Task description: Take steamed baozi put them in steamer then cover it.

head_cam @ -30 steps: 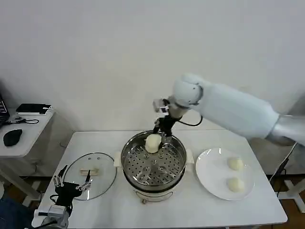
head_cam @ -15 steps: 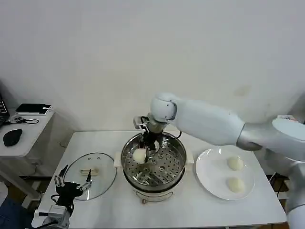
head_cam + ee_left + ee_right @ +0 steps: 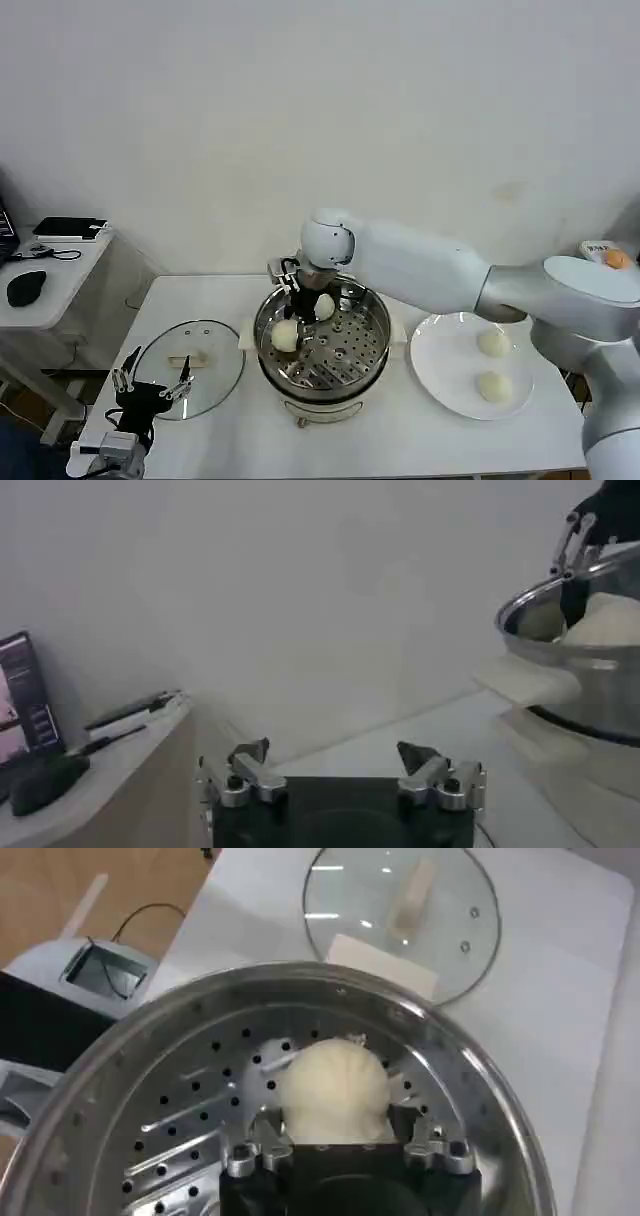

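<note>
The right hand [image 3: 308,296] reaches into the large shiny stainless-steel steamer pot [image 3: 372,318] at the desk's [image 3: 400,430] middle, opening around a smooth cream-white baozi bun [image 3: 333,1091]. Another bun [image 3: 286,336] lies on the perforated tray. Two more rest on the flat white plate [image 3: 440,375] toward the right edge. The clear glass lid [image 3: 190,366] lies near the left edge, where the left hand [image 3: 150,386] hovers, fingers spread.

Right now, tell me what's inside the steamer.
The steamer holds a perforated tray with two baozi: one lying free at the back, another between the right pincer's fingers near the tray's left side. The pincer and arm hide part of the tray's rear.
</note>
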You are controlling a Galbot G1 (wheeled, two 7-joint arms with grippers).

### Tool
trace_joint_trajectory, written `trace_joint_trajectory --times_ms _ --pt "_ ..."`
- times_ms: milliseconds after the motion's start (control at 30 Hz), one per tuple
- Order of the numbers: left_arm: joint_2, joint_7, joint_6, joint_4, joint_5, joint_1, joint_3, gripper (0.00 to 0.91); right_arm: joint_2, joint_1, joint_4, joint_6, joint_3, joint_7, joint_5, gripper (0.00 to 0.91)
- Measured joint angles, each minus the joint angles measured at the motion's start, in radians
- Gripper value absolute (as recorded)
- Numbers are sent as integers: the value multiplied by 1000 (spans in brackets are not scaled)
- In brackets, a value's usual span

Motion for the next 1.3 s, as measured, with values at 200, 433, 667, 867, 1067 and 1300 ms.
trace_joint_trajectory --times_ms 200,433,667,867,1067,1300 --pt "-1 0 0 -2 0 4 -1 907 -6 3 9 -3 9 5 -2 907" --pt "0 0 0 -5 0 6 -4 907 -70 31 63 15 31 -21 -2 907" --pt "3 3 0 -9 1 5 1 907 -223 73 144 46 65 -71 -19 907" --pt "7 4 0 -13 1 10 6 907 -398 90 221 69 72 -105 -42 907" --pt "0 4 1 -11 2 12 16 907 -581 61 295 94 87 -127 -77 907" --pt "-8 3 1 -18 11 22 30 907 -738 -80 327 127 168 -141 -160 907"
